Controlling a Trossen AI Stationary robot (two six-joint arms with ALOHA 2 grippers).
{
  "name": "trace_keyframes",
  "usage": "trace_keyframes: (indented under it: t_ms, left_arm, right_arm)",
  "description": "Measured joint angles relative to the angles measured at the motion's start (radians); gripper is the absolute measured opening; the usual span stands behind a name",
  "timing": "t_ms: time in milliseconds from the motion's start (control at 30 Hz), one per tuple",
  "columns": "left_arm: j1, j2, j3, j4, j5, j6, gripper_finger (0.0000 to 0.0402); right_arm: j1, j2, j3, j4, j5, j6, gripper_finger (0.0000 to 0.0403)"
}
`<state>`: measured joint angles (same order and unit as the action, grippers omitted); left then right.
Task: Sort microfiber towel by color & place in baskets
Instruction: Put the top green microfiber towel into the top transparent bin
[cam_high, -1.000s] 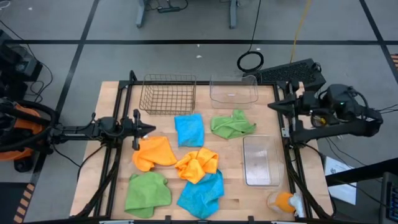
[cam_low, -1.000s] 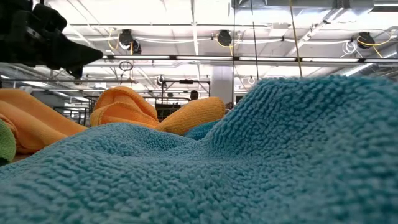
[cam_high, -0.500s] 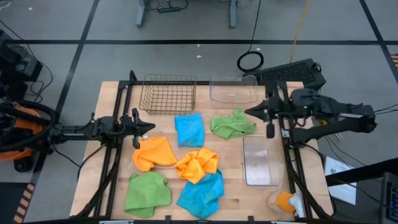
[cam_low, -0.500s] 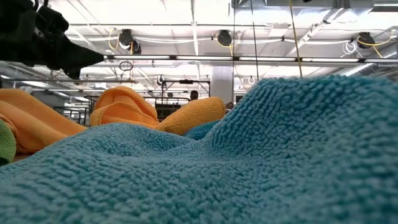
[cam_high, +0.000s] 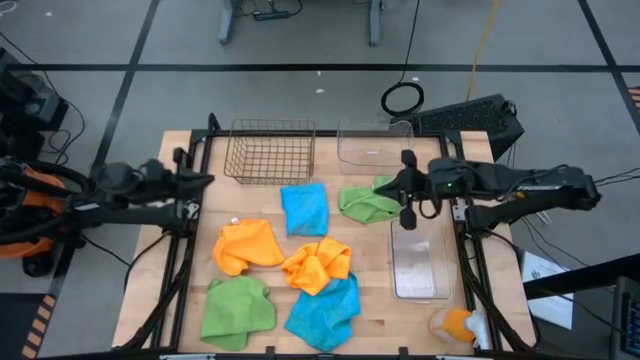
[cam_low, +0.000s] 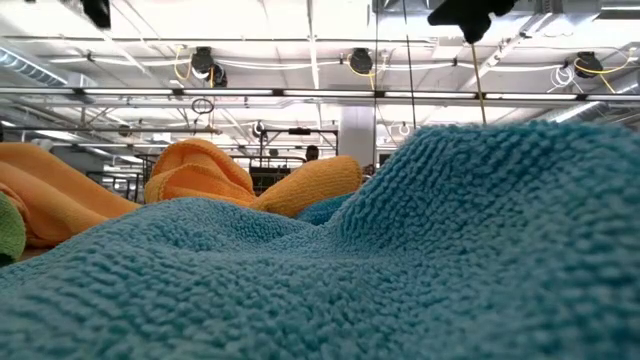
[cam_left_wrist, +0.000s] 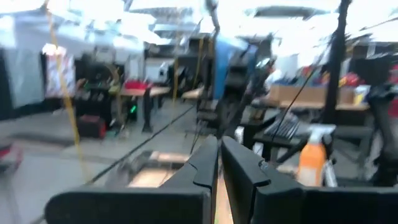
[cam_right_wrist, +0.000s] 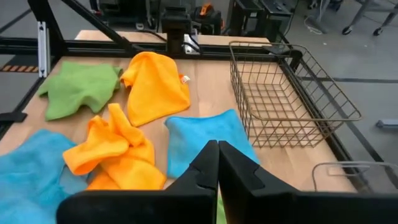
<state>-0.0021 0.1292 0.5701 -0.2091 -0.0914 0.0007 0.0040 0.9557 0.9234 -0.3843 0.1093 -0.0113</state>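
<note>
One relation counts for you: right gripper (cam_high: 403, 190), fingers clenched and empty, hangs just beside the green towel (cam_high: 372, 201); left gripper (cam_high: 196, 180), also clenched, rises on the far side

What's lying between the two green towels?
In the high view, the crumpled orange towel lies between the far green towel and the near green towel, partly over a blue one.

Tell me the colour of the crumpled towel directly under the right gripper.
Green: the crumpled microfiber towel beneath the right gripper shows best in the high view.
</note>
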Motion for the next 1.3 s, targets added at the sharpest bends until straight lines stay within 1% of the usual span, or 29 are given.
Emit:
trace_keyframes:
  t_ms: [100, 167, 300, 433, 567, 767, 867, 1033, 1133, 1300]
  left_arm:
    - [0.0, 0.016, 0.044, 0.033, 0.048, 0.066, 0.0028]
    - [0.0, 0.02, 0.059, 0.074, 0.053, 0.057, 0.0028]
    - [0.0, 0.05, 0.106, 0.068, 0.053, 0.032, 0.0028]
    - [0.0, 0.125, 0.146, 0.052, 0.053, 0.032, 0.0028]
    - [0.0, 0.24, 0.194, -0.044, 0.054, 0.031, 0.0028]
    - [0.0, 0.383, 0.195, -0.053, 0.055, 0.031, 0.0028]
    - [-0.003, 0.442, 0.182, -0.052, 0.082, 0.005, 0.0028]
    - [-0.028, 0.554, 0.16, -0.04, 0.087, 0.011, 0.0028]
    - [-0.046, 0.62, 0.16, -0.041, 0.087, 0.041, 0.0028]
    - [-0.071, 0.722, 0.16, -0.035, 0.088, 0.033, 0.0028]
  right_arm:
    - [0.0, 0.016, -0.034, 0.034, 0.0, 0.012, 0.0]
    - [0.0, 0.028, -0.049, 0.043, 0.0, 0.038, 0.0]
    - [0.0, 0.054, -0.063, 0.042, -0.001, 0.074, 0.0]
    - [0.0, 0.077, -0.065, 0.04, -0.001, 0.079, 0.0]
    - [0.0, 0.097, -0.065, 0.039, -0.001, 0.105, 0.0]
    - [0.0, 0.131, -0.065, 0.028, -0.001, 0.131, 0.0]
    - [0.0, 0.149, -0.065, 0.027, -0.001, 0.132, 0.0]
    - [0.0, 0.171, -0.065, 0.024, -0.001, 0.178, 0.0]
    - [0.0, 0.188, -0.065, 0.003, -0.001, 0.182, 0.0]
    - [-0.01, 0.219, -0.065, -0.03, -0.001, 0.183, 0.0]
